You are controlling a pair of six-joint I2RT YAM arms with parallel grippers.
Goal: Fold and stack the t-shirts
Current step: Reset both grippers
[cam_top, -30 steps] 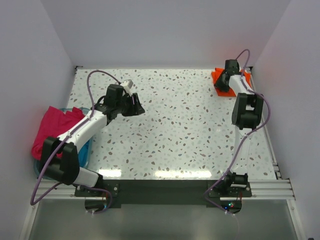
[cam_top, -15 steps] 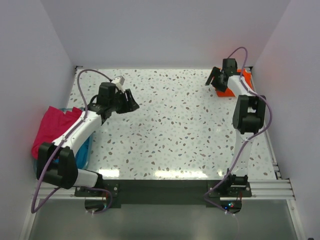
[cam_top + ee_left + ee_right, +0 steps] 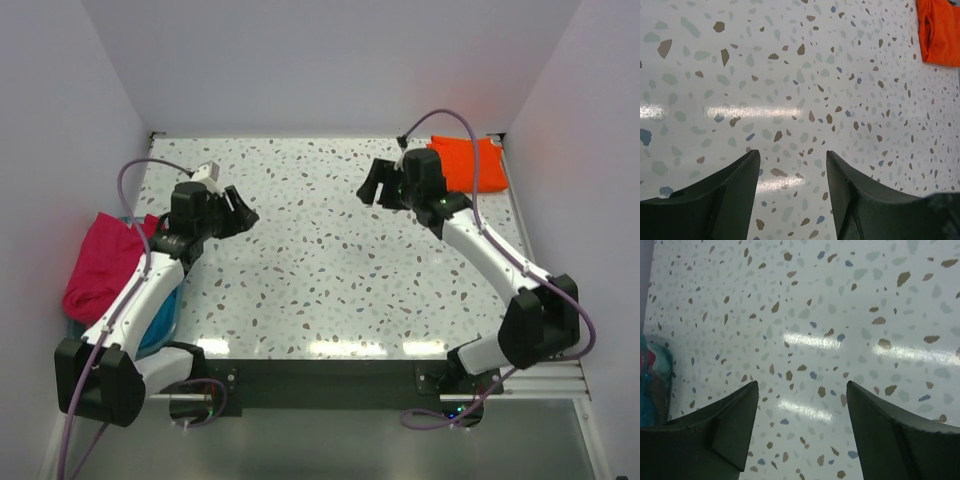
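Near-left, 8 o'clock: magenta t-shirt (image 3: 100, 262) heaped over the tub (image 3: 72, 335), teal cloth (image 3: 160, 312) in the tub beside it, neither folded. Mid-desk (image 3: 330, 290): my left end effector (image 3: 240, 212) and right end effector (image 3: 372, 187) both hover, jaws apart, nothing in them. Far, 1 o'clock: orange t-shirt (image 3: 468, 163) lies folded. I reckon magenta is next: left pinches one hem edge, single layer, lifts clear of the tub; right takes the opposite edge; spread flat mid-desk. Only the top view shows the whole heap. Right wrist gets a blur of it at 9 o'clock; left wrist shows orange's fold edge.
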